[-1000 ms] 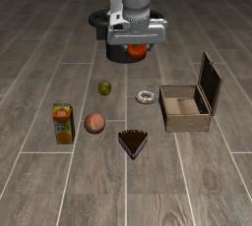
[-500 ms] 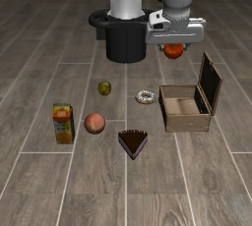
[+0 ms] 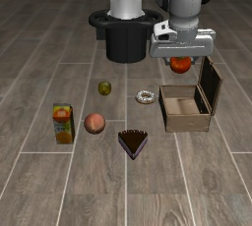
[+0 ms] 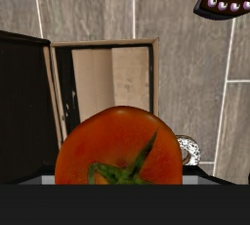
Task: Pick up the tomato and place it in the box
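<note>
Starting at the exterior view's left, a juice carton [image 3: 63,124] stands on the plank floor. A peach-coloured fruit [image 3: 94,123] sits just beside it at its 3 o'clock. A small green fruit [image 3: 103,87] lies at about 1 o'clock from that, and a chocolate cake slice [image 3: 132,142] at about 4 o'clock. A pale ring doughnut [image 3: 146,95] lies near the wooden box [image 3: 187,112], at the box's 10 o'clock. None of these touches another.

Further right, the gripper [image 3: 180,63] hangs raised above the floor. Its fingers are closed on the tomato [image 3: 180,66], which sits between them, red with its green stalk turned up toward the wrist camera.

The box stands open at 6 o'clock from the tomato in the exterior view. Its dark lid [image 3: 209,81] is tipped up at its 3 o'clock side. From the wrist, the pale inside of the box shows just past the tomato, with the lid standing beside it. I judge that the tomato is close to the opening but not yet squarely over it. The coming move would be a short carry toward 6 o'clock, then a descent that keeps clear of the raised lid.

Against the earlier frames, the arm has swung away from its black base [image 3: 123,35] toward the exterior view's right. It has since come down toward the box, carrying the tomato all the way. The things on the floor lie where they were.
</note>
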Robot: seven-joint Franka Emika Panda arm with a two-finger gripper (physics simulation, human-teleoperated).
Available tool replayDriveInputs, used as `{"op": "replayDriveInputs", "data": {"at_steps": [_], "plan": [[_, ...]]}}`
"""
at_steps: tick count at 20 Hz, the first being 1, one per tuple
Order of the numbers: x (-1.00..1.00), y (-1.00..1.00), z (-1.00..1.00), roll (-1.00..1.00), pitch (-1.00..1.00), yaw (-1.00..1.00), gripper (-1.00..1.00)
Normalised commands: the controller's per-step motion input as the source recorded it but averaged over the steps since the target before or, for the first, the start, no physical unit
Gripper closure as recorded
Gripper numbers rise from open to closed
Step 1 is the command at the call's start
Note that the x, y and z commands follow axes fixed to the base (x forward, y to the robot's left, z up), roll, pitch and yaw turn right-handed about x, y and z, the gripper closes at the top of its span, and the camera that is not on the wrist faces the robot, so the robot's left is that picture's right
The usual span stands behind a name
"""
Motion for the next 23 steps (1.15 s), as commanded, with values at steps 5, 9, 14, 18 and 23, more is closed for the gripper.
{"op": "replayDriveInputs", "data": {"at_steps": [5, 9, 14, 18, 23], "plan": [[1.00, 0.00, 0.00, 0.00, 0.00, 0.00, 1.00], [-0.75, 0.25, 0.00, 0.00, 0.00, 0.00, 1.00], [0.00, 0.20, 0.00, 0.00, 0.00, 0.00, -1.00], [0.00, 0.00, 0.00, 0.00, 0.00, 0.00, -1.00], [0.00, 0.00, 0.00, 0.00, 0.00, 0.00, -1.00]]}}
